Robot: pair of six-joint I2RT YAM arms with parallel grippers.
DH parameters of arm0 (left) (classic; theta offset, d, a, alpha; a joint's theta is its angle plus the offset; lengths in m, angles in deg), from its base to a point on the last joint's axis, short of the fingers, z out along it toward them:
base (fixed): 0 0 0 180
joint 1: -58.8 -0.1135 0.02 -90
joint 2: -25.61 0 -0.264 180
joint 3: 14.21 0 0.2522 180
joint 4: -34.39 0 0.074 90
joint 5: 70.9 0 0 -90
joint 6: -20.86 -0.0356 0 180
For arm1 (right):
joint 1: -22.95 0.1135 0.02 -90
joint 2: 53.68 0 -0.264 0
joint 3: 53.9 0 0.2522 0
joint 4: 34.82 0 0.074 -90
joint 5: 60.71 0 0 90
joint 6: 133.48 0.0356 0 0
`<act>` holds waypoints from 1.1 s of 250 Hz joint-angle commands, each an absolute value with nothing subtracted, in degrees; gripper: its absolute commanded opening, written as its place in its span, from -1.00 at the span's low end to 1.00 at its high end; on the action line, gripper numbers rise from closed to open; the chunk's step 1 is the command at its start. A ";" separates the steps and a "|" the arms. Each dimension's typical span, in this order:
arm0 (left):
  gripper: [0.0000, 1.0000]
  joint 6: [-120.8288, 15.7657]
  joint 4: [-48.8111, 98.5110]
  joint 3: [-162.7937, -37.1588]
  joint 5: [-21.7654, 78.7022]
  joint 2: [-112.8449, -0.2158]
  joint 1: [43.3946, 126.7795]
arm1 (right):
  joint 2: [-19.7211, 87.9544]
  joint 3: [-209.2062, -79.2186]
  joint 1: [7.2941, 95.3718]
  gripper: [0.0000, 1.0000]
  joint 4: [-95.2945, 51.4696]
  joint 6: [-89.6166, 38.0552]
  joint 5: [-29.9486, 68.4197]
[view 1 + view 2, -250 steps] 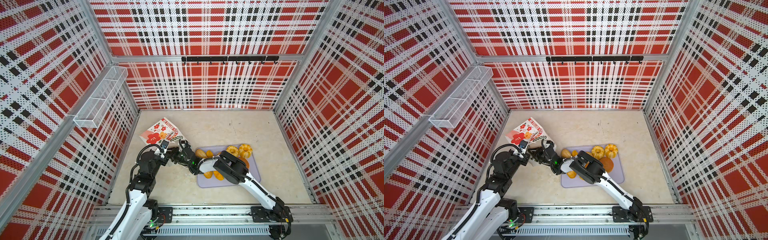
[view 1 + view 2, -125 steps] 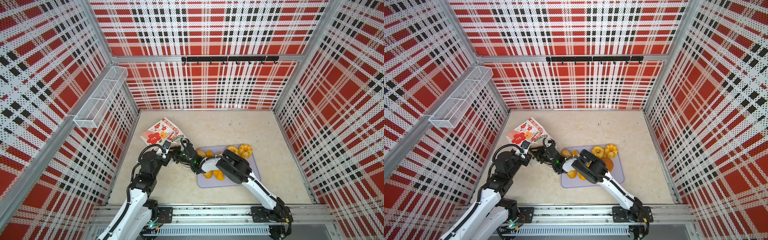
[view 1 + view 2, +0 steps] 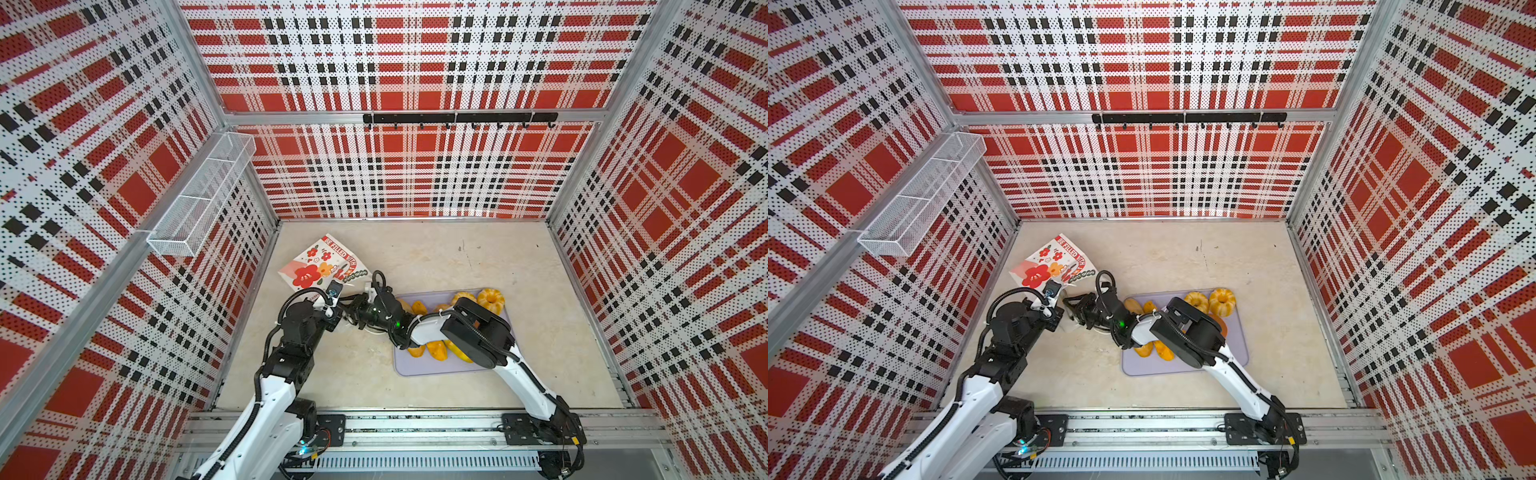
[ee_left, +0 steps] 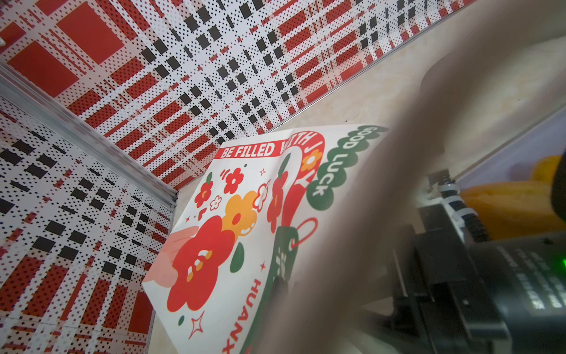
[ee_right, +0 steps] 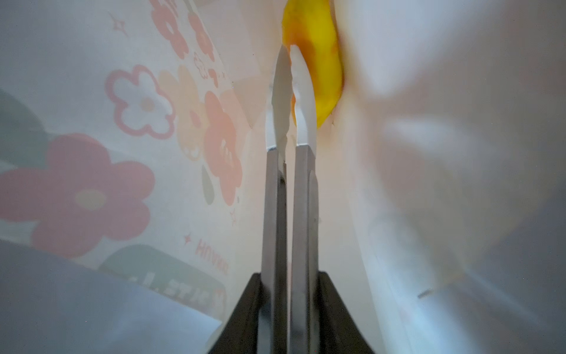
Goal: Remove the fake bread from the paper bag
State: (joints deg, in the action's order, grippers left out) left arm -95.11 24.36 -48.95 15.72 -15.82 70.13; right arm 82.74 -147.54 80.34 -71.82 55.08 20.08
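The bag (image 3: 320, 266) lies on its side on the desk (image 3: 457, 257), back left. The right jaws reach inside it, barely parted and empty, tips near a yellow bread (image 5: 318, 61) deep within. The left jaws are clenched at the bag's mouth. Other breads (image 3: 490, 300) lie on the lavender tray (image 3: 415, 368).

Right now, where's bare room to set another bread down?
Free: beige tabletop between plaid back wall and flat lavender tray; the strip between tray and front metal rail. Crowded: the tray, holding yellow toy breads, and the gap beside the flowered white paper bag, where the robot arms meet.
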 commanded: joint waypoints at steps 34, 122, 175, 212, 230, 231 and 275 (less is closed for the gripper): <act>-1.00 -95.47 25.22 -48.72 15.07 -16.12 70.21 | 79.18 -145.92 79.95 -0.29 -74.37 55.40 18.93; -1.00 -95.77 25.29 -48.37 14.81 -15.61 70.24 | 78.87 -146.39 79.04 -0.18 -72.91 54.61 17.07; -1.00 -95.79 25.29 -48.36 14.80 -15.61 70.32 | 77.48 -144.82 79.02 -0.20 -73.04 54.42 16.02; -1.00 -95.78 25.38 -48.28 14.80 -15.61 70.38 | 76.66 -143.70 78.98 -0.22 -73.09 54.34 15.64; -1.00 -95.82 25.38 -48.28 14.76 -15.69 70.54 | 76.57 -143.69 78.89 -0.23 -73.05 54.16 15.23; -1.00 -95.80 25.38 -48.28 14.73 -15.69 70.47 | 76.57 -143.64 78.87 -0.23 -73.07 54.16 15.23; -1.00 -96.18 25.38 -48.16 14.39 -15.65 70.77 | 76.77 -143.71 78.80 -0.27 -73.01 54.15 14.44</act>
State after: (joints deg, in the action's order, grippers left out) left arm -95.42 24.33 -48.90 15.20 -16.17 70.41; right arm 79.41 -143.97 79.16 -70.10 54.65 15.18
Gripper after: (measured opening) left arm 0.048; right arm 0.373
